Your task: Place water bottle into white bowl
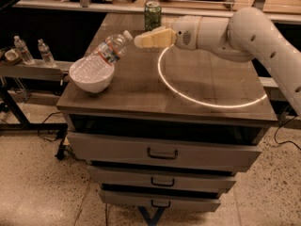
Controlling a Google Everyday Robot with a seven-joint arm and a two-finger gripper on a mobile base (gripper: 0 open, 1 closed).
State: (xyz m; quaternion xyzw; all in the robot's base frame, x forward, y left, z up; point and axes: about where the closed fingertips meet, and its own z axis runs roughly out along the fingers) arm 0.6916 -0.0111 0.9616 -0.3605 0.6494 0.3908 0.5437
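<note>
— Since the arm ran off the right edge of the frame, how much of it showed?
— Only the forearm and the hand (140, 40), upper centre, above the desk (141, 93). It read as one pale wedge, so whether it was spread or closed I couldn't tell. It gripped nothing, its tip just beside the white cap.
— And the water bottle (106, 51)?
— Tilted, base sunk out of sight in the white bowl (91, 81) at the desk's left, cap pointing up-right.
</note>
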